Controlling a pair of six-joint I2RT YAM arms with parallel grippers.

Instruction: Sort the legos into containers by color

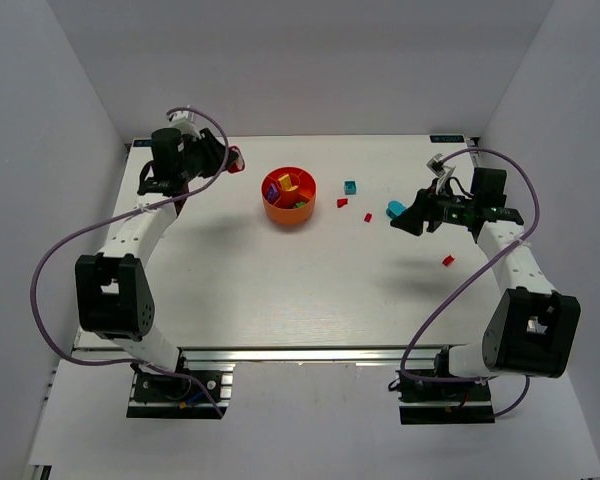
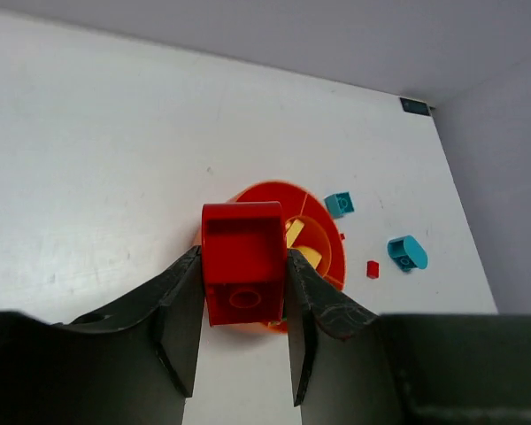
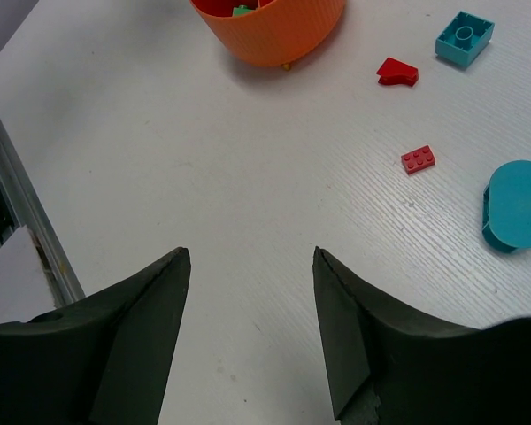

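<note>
The left gripper [image 2: 243, 261] has its two dark, matte jaws closed against the flat sides of a glossy red plastic lego brick [image 2: 241, 283], a squarish block with one round ring on the face toward the wrist camera. In the top view this claw sits at about 10 o'clock from the round orange-red plastic bowl [image 1: 290, 215], apart from it. The bowl's outer wall is finely ribbed (the right wrist view shows this best). Its wedge compartments hold yellow, purple, red and green pieces, though from above it is hard to tell which piece lies in which wedge. From the left wrist the held brick covers most of the bowl, leaving only its right rim and some yellow pieces on show. The right gripper [image 3: 250, 257] stands partly open with nothing between its jaws, over the white table [image 3: 248, 177], which has a faint grain. Loose on the table at about 3 o'clock from the bowl lie a cyan studded brick [image 1: 350, 187], a cyan plastic piece with one rounded end [image 1: 394, 209], a small red wedge-like piece [image 1: 342, 202] and a small studded red plate [image 1: 368, 217]. Another small red piece [image 1: 447, 260] lies at 4 o'clock, well apart, its shape too small to read. In the right wrist view the frame edges cut off the bowl's top and part of the rounded cyan piece.
</note>
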